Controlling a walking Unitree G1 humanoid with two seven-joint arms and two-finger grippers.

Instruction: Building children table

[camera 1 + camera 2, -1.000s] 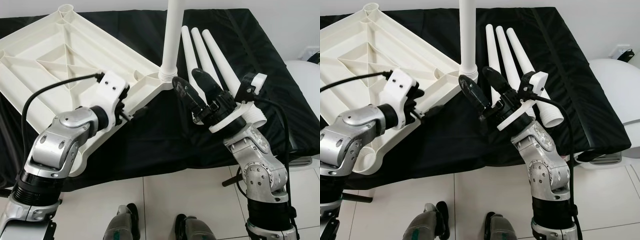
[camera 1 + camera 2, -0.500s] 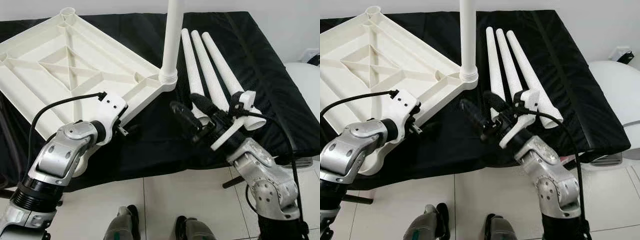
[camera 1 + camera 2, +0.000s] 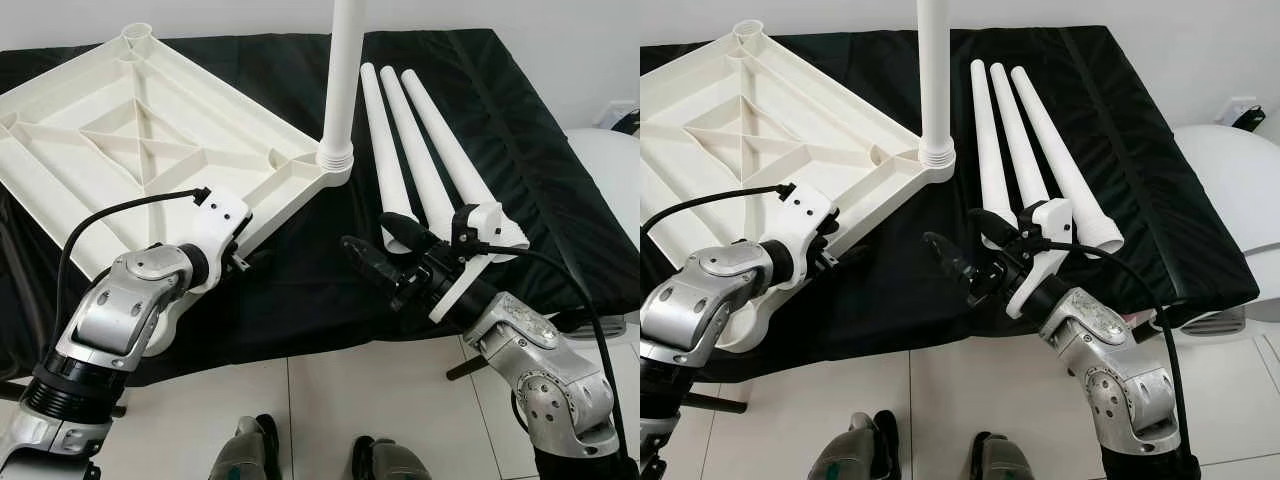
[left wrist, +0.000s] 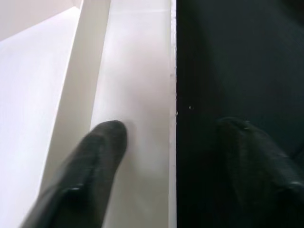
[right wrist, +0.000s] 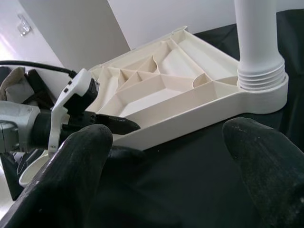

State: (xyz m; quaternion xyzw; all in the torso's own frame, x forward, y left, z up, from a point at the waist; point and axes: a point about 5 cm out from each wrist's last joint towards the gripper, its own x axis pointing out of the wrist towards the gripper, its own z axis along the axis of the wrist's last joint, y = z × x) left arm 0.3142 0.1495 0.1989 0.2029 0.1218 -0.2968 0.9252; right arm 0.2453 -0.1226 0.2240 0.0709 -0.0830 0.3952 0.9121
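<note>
Left gripper (image 4: 166,137) straddles the tabletop (image 3: 120,140) edge, fingers apart; right gripper (image 3: 385,255) hovers wide near three loose legs (image 3: 420,150)

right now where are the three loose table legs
The three loose legs lie side by side on the black cloth, on the robot's right, just beyond the open right gripper and beside the upturned tabletop.

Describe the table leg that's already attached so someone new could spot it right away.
On the black cloth lies an upside-down white tabletop. At its corner nearest the three loose legs, one white leg stands upright in its socket. It alone points up; the others lie flat, side by side.
</note>
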